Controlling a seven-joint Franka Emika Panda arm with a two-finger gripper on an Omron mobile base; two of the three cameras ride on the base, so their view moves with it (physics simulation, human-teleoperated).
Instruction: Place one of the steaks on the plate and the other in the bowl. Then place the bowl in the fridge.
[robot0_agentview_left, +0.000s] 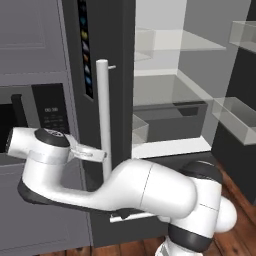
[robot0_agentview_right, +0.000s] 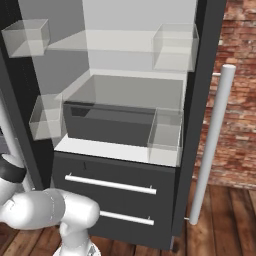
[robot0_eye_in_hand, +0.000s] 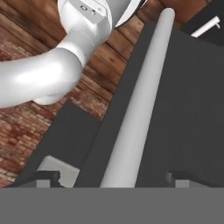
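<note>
I have the fridge (robot0_agentview_right: 125, 165) straight ahead with both its doors swung wide, so the white interior, its clear shelves and the clear door bins on either side are all in front of me. A dark-walled crisper bin (robot0_agentview_right: 110, 122) sits at the back of the lower shelf, and below the white ledge are the two dark drawers, each with a silver bar handle. I can't make out any bowl or steak on the shelves from here.

From the left base camera I see the left door (robot0_agentview_left: 117, 75) edge-on, with its column of coloured icons and its long silver handle (robot0_agentview_left: 103, 115) running down. The arm reaches across low to that handle. Through the hand camera, the gripper (robot0_eye_in_hand: 113, 177) straddles the handle (robot0_eye_in_hand: 135, 113): one grey fingertip (robot0_eye_in_hand: 48, 177) sits to one side and the other well off to the far side, with clear gaps to the bar. The jaws are spread wide and grip nothing.

Left of the fridge is a built-in microwave (robot0_agentview_left: 50, 112) with a dark control panel. A brick wall (robot0_agentview_right: 235, 115) and wood floor lie to the right.
</note>
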